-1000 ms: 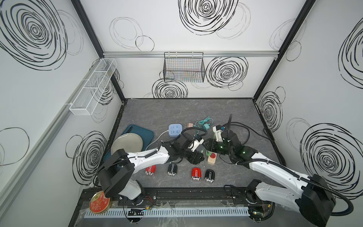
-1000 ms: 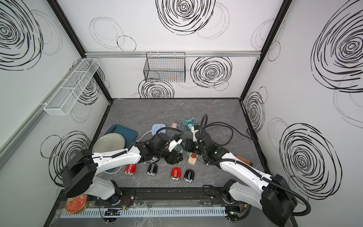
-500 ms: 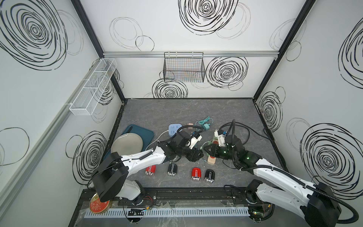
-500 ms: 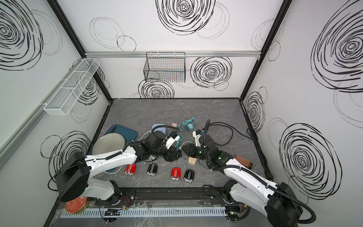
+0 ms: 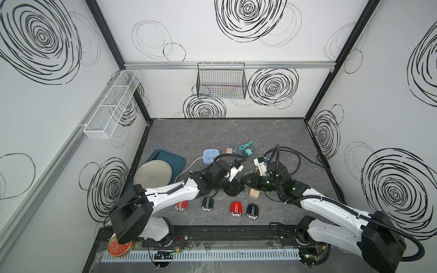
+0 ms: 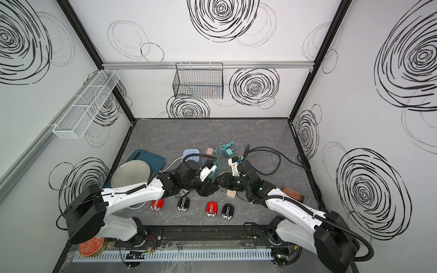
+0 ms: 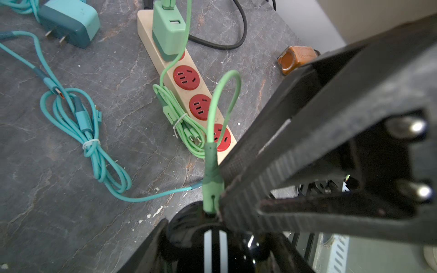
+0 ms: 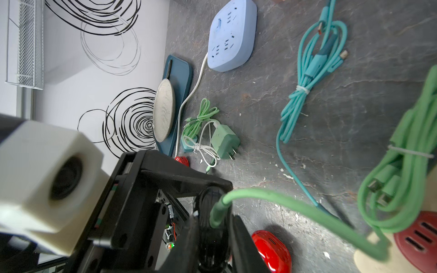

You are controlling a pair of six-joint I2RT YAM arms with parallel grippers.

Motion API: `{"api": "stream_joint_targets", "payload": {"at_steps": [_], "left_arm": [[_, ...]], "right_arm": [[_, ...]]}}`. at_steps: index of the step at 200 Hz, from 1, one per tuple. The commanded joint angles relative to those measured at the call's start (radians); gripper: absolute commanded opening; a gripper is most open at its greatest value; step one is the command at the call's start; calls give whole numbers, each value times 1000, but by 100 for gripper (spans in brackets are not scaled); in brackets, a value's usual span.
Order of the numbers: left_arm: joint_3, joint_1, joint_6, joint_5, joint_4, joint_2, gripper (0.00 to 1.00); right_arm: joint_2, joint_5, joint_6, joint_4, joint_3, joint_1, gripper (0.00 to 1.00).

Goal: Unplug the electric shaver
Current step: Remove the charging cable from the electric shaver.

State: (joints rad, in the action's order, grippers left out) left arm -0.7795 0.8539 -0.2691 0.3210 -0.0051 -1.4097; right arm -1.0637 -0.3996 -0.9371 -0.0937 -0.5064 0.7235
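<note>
Shaver [image 7: 212,245], black with two white stripes, sits clamped between the fingers of the left gripper [image 5: 233,188], with its socket end pointing away from that wrist and towards the right gripper [image 5: 246,182]. In both top views the two grippers meet nose to nose over the table [image 5: 212,132], about midway across and a little towards its front. They hide the shaver there, so I cannot tell whether it touches the table. A green plug [image 7: 211,189] is seated in the shaver's end. The right gripper is closing on that plug: in the right wrist view the plug stands between its two fingers [image 8: 238,243], and in the left wrist view one ribbed pad [image 7: 260,175] lies flat against the plug's side, right at the shaver's end. From the plug a green cable [image 7: 230,80] rises in a loop and drops to a tied bundle [image 7: 179,123] resting against a beige strip [image 7: 146,28] with red sockets. The strip's near end lies just beside the grippers, on the right arm's side, and a green charger [image 7: 165,30] is plugged into its far end. Four spares [image 5: 237,209], two red and two black, lie in a row nearer the table's front, apart from both grippers
</note>
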Motion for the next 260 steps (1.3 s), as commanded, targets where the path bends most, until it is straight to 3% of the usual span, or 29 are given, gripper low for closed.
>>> {"api": "stream_joint_targets", "payload": {"at_steps": [1, 84, 138, 189, 225, 260], "left_arm": [[-3, 8, 25, -20, 50, 37, 47], [-11, 34, 21, -40, 64, 11, 48], [2, 39, 25, -62, 52, 24, 47], [30, 24, 26, -66, 55, 4, 47], [34, 27, 23, -59, 58, -17, 47], [35, 30, 30, -67, 58, -18, 47]], "right_arm": [[-9, -8, -27, -51, 6, 0, 27], [-70, -18, -39, -91, -11, 14, 21], [-81, 13, -51, -92, -7, 15, 11], [-17, 144, 25, 61, -54, 18, 5], [10, 163, 79, 78, -68, 26, 4], [10, 95, -19, -6, -27, -4, 3]]}}
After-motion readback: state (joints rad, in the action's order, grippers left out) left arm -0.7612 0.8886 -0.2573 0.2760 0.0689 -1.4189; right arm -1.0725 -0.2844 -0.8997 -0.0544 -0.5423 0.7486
